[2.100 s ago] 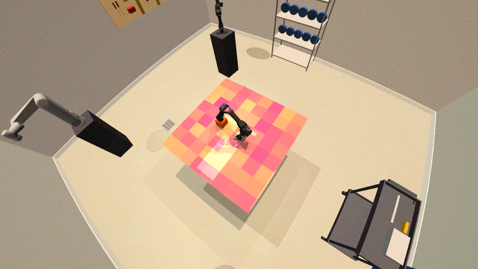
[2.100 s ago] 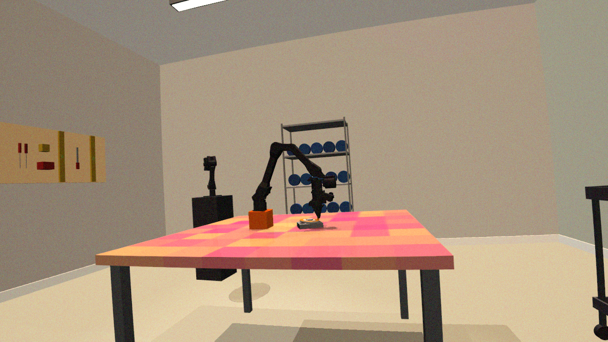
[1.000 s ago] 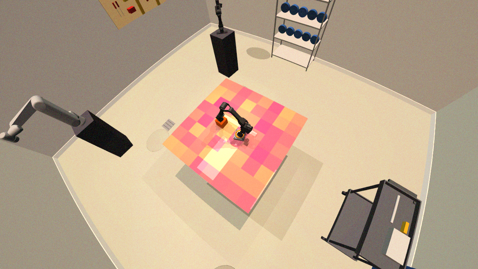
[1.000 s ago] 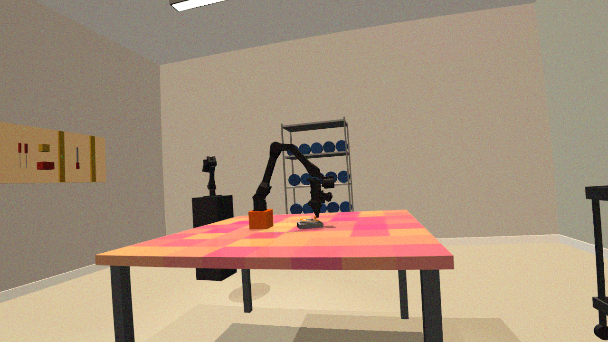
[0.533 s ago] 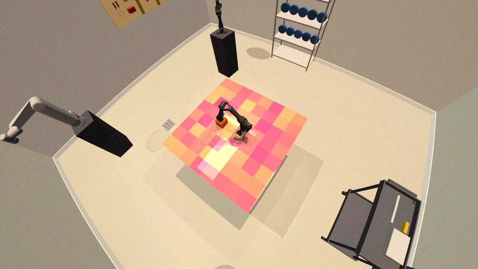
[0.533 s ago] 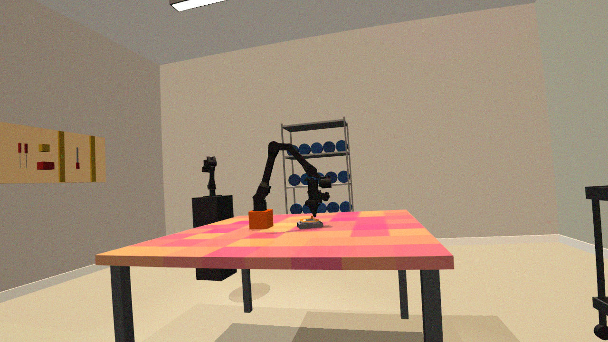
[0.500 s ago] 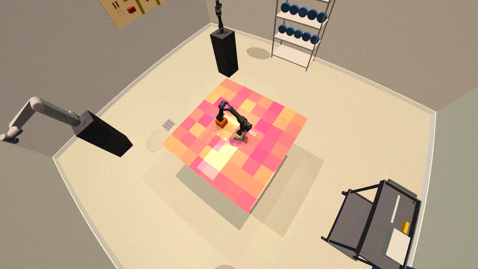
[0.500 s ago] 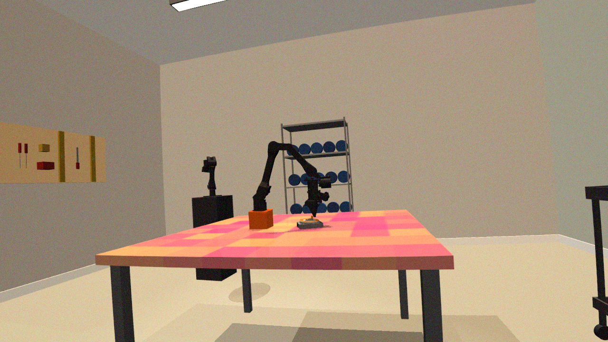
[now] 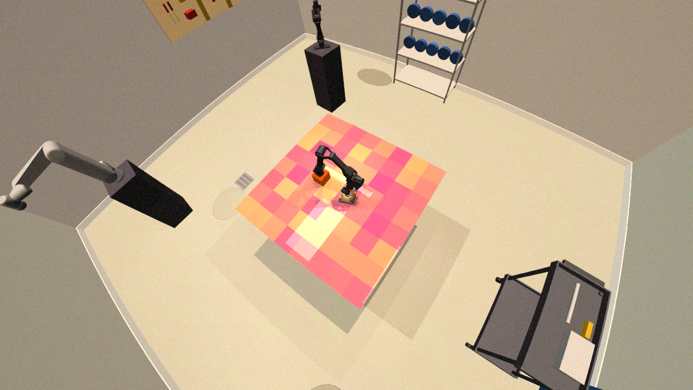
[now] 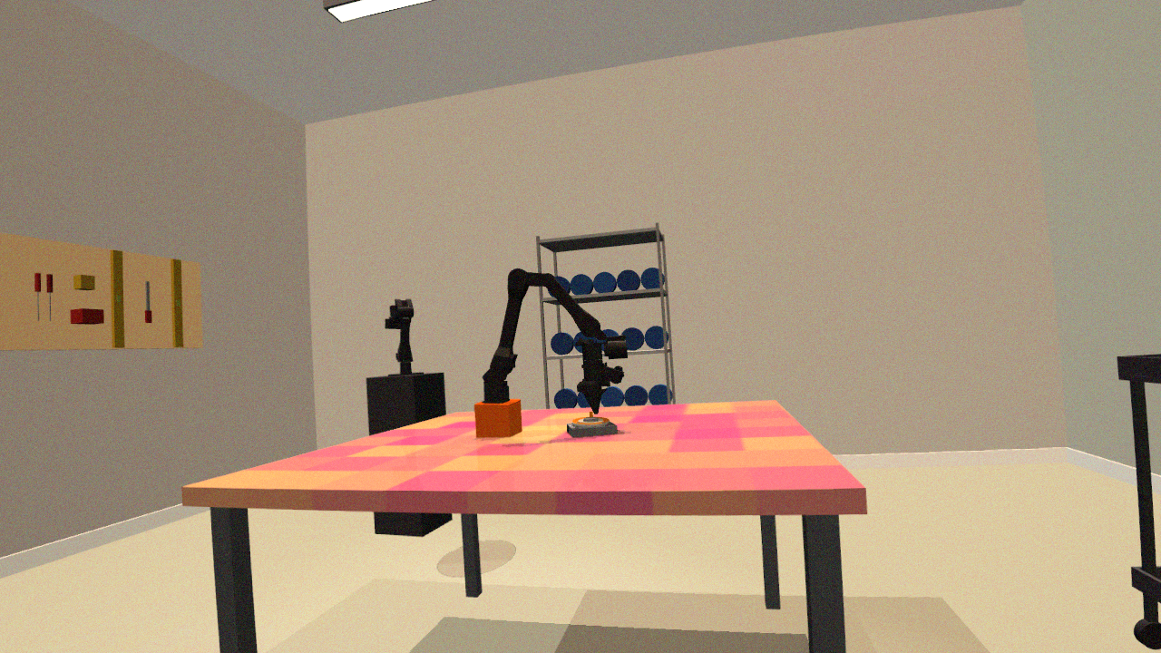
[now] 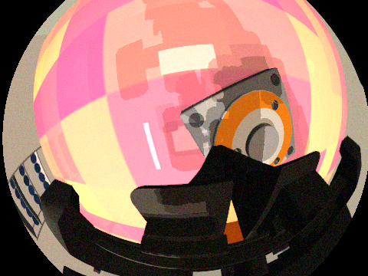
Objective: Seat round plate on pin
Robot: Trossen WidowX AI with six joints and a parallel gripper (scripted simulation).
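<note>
The orange round plate (image 11: 241,116) (image 10: 590,420) (image 9: 345,196) sits around the grey post (image 11: 262,139) on the square grey base (image 11: 205,118) (image 10: 590,430), near the middle of the table. Small holes show in the plate's rim. My gripper (image 11: 229,198) (image 10: 595,409) (image 9: 348,192) is shut and empty, pointing straight down over the plate's near edge. I cannot tell whether its tip touches the plate. An orange patch shows through the gap between the finger bodies in the wrist view. The fingers hide the near part of the plate, and I cannot make out the pin.
The arm stands on an orange block (image 9: 320,177) (image 10: 497,418) to the left of the base. The chequered pink and orange table (image 10: 568,479) (image 9: 348,261) extends well around them. A shelf with blue rolls, black pedestals and a cart stand on the floor away from the table.
</note>
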